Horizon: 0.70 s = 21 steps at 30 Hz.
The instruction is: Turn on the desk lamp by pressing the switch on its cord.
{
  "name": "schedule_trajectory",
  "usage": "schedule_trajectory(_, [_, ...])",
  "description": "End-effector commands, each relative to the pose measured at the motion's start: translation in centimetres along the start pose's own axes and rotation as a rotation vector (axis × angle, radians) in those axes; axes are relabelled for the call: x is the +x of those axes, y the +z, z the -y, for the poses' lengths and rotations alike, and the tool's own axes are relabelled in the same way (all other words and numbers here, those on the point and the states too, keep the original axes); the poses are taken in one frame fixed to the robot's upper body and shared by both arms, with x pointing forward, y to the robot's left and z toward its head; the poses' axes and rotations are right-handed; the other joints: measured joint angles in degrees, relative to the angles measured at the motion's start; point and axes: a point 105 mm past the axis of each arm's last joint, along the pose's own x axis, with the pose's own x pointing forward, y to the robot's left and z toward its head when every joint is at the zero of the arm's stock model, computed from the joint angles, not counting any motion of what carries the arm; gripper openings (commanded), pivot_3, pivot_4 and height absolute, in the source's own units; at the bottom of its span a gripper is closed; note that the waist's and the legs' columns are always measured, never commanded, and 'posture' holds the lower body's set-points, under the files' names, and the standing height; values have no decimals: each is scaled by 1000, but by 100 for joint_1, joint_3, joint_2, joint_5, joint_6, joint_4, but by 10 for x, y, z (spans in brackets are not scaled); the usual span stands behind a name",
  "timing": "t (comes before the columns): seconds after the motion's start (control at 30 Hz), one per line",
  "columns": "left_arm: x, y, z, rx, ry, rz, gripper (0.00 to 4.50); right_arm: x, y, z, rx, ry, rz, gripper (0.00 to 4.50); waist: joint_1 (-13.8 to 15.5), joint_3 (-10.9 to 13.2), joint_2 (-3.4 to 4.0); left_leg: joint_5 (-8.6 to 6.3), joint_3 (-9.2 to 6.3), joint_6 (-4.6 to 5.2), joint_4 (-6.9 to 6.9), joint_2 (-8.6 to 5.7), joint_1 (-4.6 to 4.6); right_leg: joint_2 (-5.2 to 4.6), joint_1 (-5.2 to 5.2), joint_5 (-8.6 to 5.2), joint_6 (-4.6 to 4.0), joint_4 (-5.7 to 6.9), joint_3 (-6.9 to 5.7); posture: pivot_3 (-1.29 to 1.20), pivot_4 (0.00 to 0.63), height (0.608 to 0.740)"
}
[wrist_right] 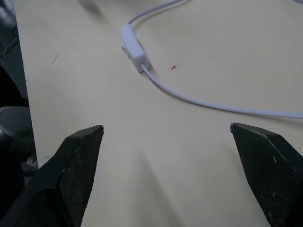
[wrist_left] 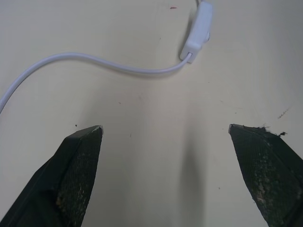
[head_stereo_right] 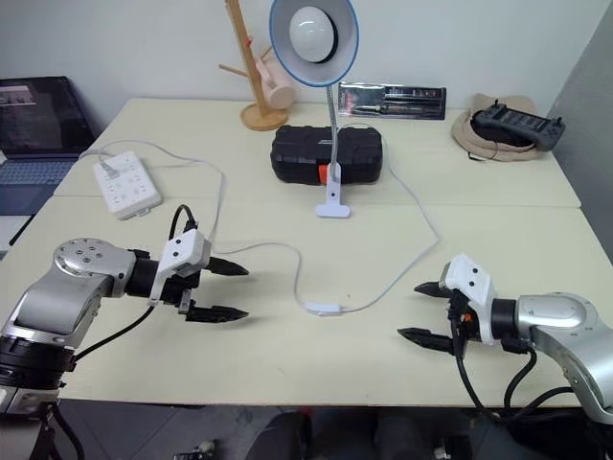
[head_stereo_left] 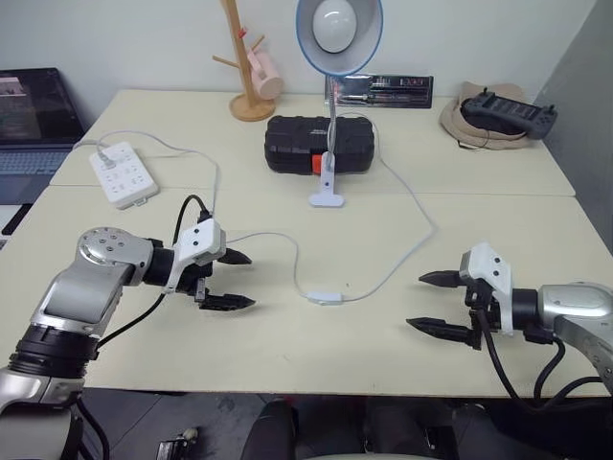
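Switch (head_stereo_left: 325, 297) lies on table (head_stereo_left: 287, 355); no writing readable.

Pale table (head_stereo_left: 287, 355), two tops joined. On it: desk lamp (head_stereo_left: 331, 105) on its white base, cord (head_stereo_left: 412, 206) with switch (head_stereo_left: 325, 297), power strip (head_stereo_left: 123, 173), black case (head_stereo_left: 316, 144), wooden mug tree (head_stereo_left: 244, 67), tool tray (head_stereo_left: 388, 90), hat under a black controller (head_stereo_left: 498, 115).
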Motion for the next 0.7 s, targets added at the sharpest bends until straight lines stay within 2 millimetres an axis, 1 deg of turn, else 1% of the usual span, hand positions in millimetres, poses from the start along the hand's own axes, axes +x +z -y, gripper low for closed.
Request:
schedule_trajectory(0.03, [-6, 8, -2, 32, 23, 19, 4427, 1, 8, -4, -9, 15, 31, 4500, -2, 0, 0, 0, 0, 0, 0, 0, 0, 0, 0, 0, 0, 0, 0, 0, 150, 740])
schedule_trajectory(0.17, [-6, 10, 1, 27, 13, 36, 4427, 2, 9, -6, -11, 24, 34, 4500, -3, 0, 0, 0, 0, 0, -2, 0, -1, 0, -3, 0, 0, -2, 2, 0, 150, 740])
schedule_trajectory(0.23, [-5, 10, -1, 7, 32, 52, 4427, 9, 10, -9, -27, 33, 40, 4500, -3, 0, 0, 0, -1, 0, -2, 1, -1, 0, -3, 0, 0, -2, 3, 0, 150, 740])
schedule_trajectory(0.37, [-3, 13, 7, -1, 6, 70, 4427, 19, 17, -16, -60, 83, 54, 4500, -9, 0, 0, 0, -5, 0, -1, 2, 0, 1, -3, 0, 0, 3, 1, 0, 150, 740])
schedule_trajectory(0.57, [0, 12, 16, -13, -15, 78, 4427, 36, 25, -20, -102, 140, 68, 4500, -12, 0, 0, 0, -14, 0, -2, 2, 0, 0, -5, 0, 0, 1, 1, 0, 150, 740])
schedule_trajectory(0.7, [0, 16, 15, -12, -5, 90, 4427, 47, 30, -18, -125, 162, 80, 4500, -11, 0, 0, 0, -17, 0, 0, 2, 0, 0, -3, 0, 0, 2, 2, 0, 150, 740])
